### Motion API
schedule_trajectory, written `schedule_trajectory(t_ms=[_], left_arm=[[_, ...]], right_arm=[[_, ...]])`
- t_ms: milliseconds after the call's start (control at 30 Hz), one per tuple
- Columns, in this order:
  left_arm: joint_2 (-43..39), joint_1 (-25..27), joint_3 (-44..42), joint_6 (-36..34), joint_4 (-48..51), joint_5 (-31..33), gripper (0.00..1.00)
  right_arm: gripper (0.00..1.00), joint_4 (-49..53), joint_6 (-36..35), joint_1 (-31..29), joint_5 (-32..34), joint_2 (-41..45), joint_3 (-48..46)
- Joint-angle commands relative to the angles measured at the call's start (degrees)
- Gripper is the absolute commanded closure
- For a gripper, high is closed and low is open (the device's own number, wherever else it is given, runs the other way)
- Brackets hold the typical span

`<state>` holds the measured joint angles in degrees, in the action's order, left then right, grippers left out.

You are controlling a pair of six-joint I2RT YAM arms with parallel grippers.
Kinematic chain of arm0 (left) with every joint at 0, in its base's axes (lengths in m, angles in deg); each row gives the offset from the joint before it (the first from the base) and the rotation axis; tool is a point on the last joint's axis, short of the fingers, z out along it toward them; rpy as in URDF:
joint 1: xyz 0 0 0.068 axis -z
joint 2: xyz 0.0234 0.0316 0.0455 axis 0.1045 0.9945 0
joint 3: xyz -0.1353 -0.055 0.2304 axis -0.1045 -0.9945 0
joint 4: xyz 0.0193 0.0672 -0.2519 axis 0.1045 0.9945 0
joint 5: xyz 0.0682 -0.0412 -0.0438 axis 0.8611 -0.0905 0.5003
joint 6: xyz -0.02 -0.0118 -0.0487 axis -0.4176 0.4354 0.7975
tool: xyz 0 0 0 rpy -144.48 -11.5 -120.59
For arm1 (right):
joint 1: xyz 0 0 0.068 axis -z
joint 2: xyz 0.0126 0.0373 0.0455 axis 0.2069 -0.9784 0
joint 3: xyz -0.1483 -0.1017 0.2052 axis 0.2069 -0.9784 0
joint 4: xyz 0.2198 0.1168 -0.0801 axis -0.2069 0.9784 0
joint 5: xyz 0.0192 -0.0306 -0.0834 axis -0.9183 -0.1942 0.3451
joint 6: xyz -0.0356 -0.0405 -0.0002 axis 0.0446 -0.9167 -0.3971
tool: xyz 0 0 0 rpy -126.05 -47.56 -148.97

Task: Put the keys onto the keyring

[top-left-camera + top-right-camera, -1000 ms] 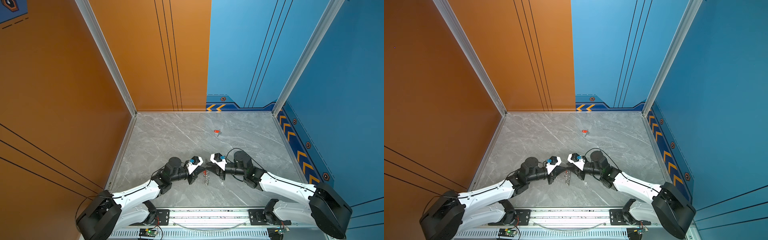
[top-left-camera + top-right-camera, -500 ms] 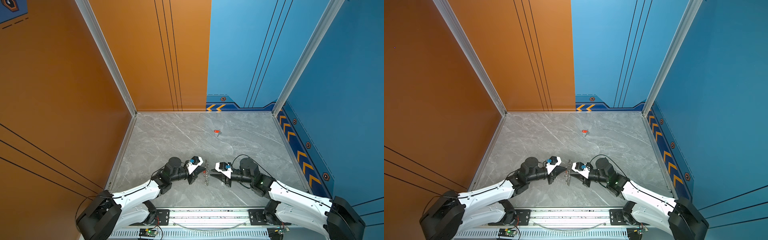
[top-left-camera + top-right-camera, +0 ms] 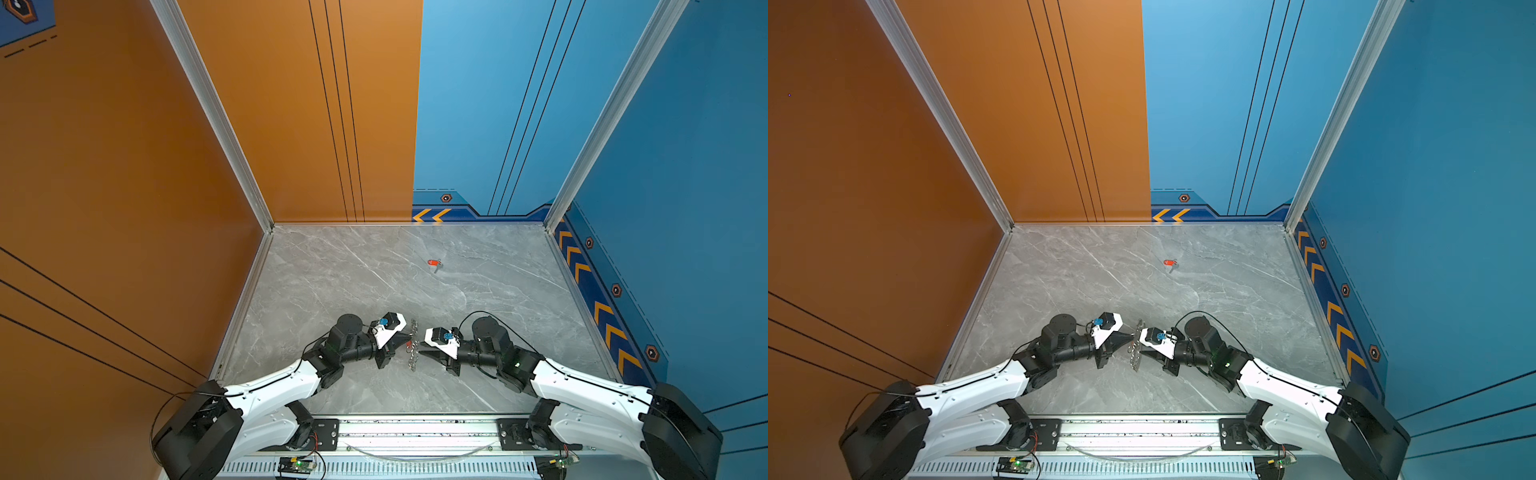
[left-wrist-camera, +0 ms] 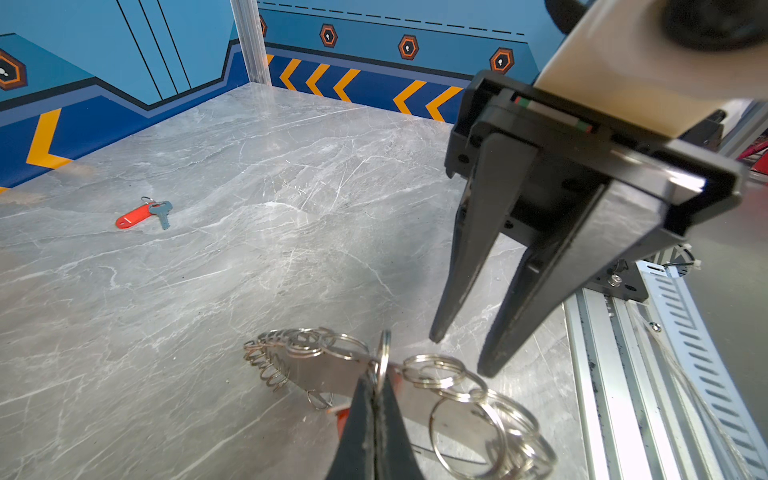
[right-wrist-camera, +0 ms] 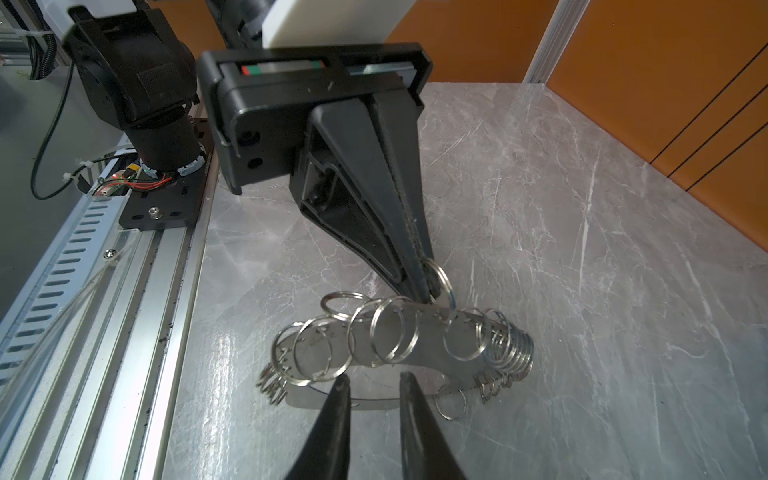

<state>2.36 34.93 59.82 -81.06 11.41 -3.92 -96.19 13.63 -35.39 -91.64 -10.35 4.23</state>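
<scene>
- The keyring (image 3: 412, 347) is held up by the left gripper over the near middle of the grey marble tabletop (image 3: 353, 282), between the two grippers; both top views show it (image 3: 1136, 351) as a short chain-like heap.
- In the wrist views it is a flat metal band (image 5: 428, 345) bent into a hoop and edged with many silver split rings, some large and some small and bunched at its ends.
- The left gripper (image 4: 376, 382) comes in from the left, its fingers pressed together on one large split ring (image 4: 384, 349), which stands upright on the band; the right wrist view shows the same pinch (image 5: 428, 286).
- A scrap of orange-red (image 4: 340, 415) shows just beside those fingertips; it may be the tag of one key, but too little shows to be sure.
- The right gripper (image 5: 374, 377) points in from the right, just beside the hoop, with a narrow gap between its fingers and nothing in it; the left wrist view shows its tips (image 4: 461, 353) close above the rings, and contact cannot be told.
- The other key (image 4: 143, 214), silver with an orange-red tag, lies flat and alone well apart on the far middle of the tabletop in both top views (image 3: 433, 262) (image 3: 1169, 262).
</scene>
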Motion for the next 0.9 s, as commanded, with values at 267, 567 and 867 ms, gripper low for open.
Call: schedule_trajectory(t_ms=[267, 567, 867], left_arm=[[-0.1, -0.4, 1.5, -0.5, -1.6, -0.4, 1.00], [-0.1, -0.4, 1.6, -0.4, -1.5, -0.8, 1.00], [-0.1, -0.4, 1.5, -0.5, -1.5, -0.8, 1.00]], right_arm=[[0.76, -2.6, -0.5, -0.4, 1.5, 0.3, 1.6], [0.76, -2.8, -1.0, -1.0, 1.9, 0.4, 2.2], [0.77, -2.4, -1.5, -1.1, 2.3, 1.2, 2.2]])
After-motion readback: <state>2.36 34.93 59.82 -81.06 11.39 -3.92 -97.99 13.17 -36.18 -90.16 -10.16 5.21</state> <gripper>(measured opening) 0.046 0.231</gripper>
